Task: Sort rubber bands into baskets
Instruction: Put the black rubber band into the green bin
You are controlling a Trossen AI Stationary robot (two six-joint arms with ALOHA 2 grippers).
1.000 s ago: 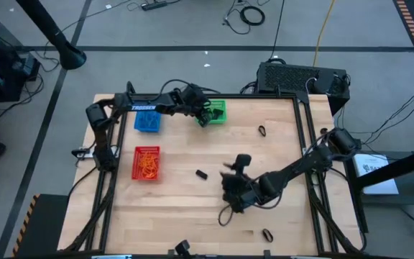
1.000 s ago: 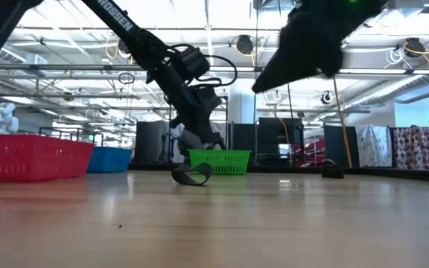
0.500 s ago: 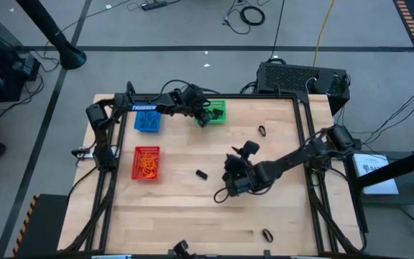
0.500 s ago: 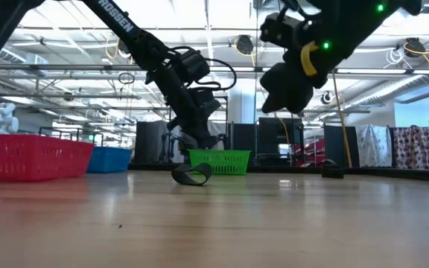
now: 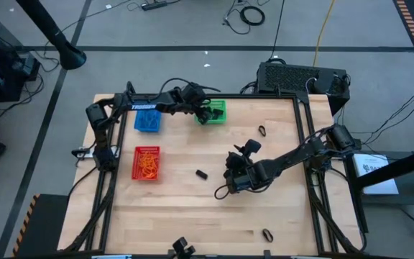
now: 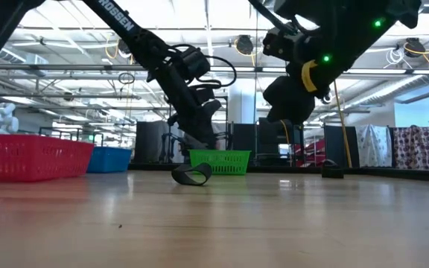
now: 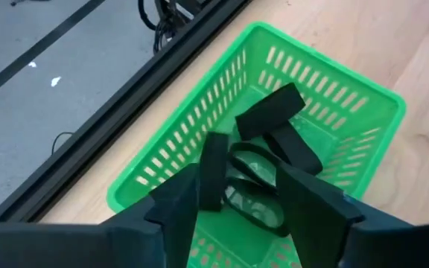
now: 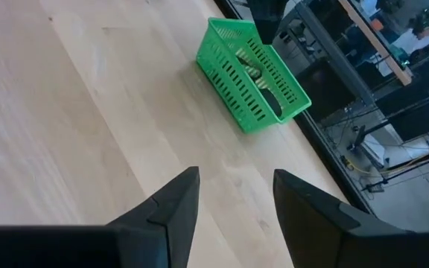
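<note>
From above, the left claw hid much of the green basket, so its contents could not be read there. The left wrist view showed them: several black bands piled inside the green basket, with the claw's fingers spread apart just above and gripping nothing. One band stood upright between the fingers; whether it touched a finger could not be told.

The right claw hung over mid-desk, well apart from the baskets. Its own camera showed the fingers parted and empty over bare wood, the green basket beyond them.

The high view showed all three baskets: blue at the far left, red nearer, full of orange bands too tangled to count. What lay in the blue one was hard to make out. Loose black bands lay on the desk: one near the middle, one toward the far right, one near the front edge.

The low view showed a black band in front of the green basket, and the red and blue walls only side-on.
</note>
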